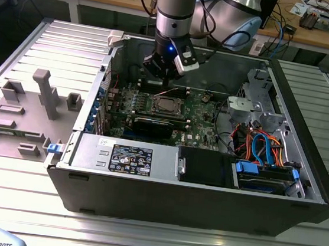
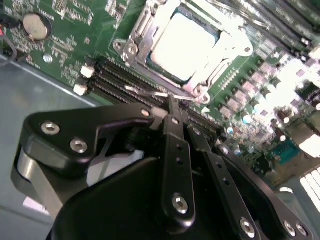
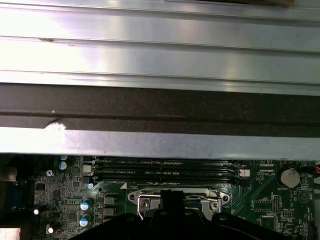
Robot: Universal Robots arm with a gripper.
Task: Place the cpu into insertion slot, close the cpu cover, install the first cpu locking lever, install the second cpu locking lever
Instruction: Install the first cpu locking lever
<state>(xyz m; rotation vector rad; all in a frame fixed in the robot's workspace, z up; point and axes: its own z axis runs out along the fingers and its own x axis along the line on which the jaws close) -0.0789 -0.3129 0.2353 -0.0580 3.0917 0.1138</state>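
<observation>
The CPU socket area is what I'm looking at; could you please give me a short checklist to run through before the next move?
1. Chip lying in the socket: ok, its silver top shows inside the frame.
2. Cover plate down over the chip: ok, it appears closed around it.
3. Thin wire lever latched: no; it lies beside the socket, near the memory slots.
4. Gripper position: ok, its tips are right at that lever.
5. Gripper gripping the lever: cannot tell.
6. Second lever latched: cannot tell.
</observation>
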